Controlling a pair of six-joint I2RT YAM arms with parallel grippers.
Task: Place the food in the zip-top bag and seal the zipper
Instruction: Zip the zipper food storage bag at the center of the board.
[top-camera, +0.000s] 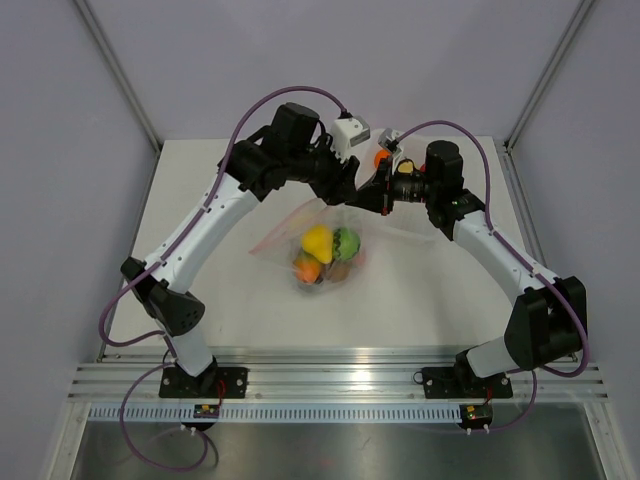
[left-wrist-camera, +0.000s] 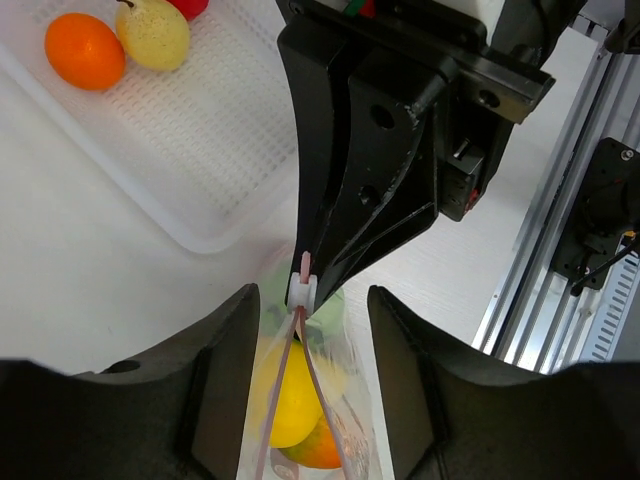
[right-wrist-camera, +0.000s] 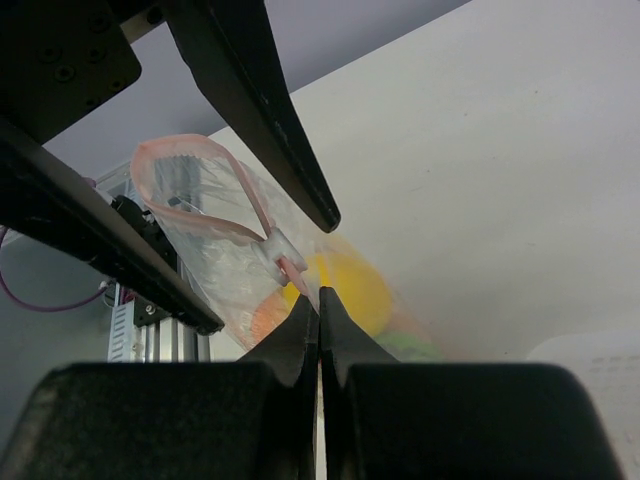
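Note:
The zip-top bag lies at the table's middle, holding food: a yellow fruit, a green one and an orange one. My right gripper is shut on the end of the pink zipper, just past the white slider. My left gripper is open. Its fingers straddle the bag's mouth on either side of the slider without touching it. Behind the slider the two zipper strips spread apart. Both grippers meet above the bag's far edge.
A translucent white tray stands behind the bag with an orange fruit, a yellow pear and a red fruit in it. The aluminium rail runs along the near edge.

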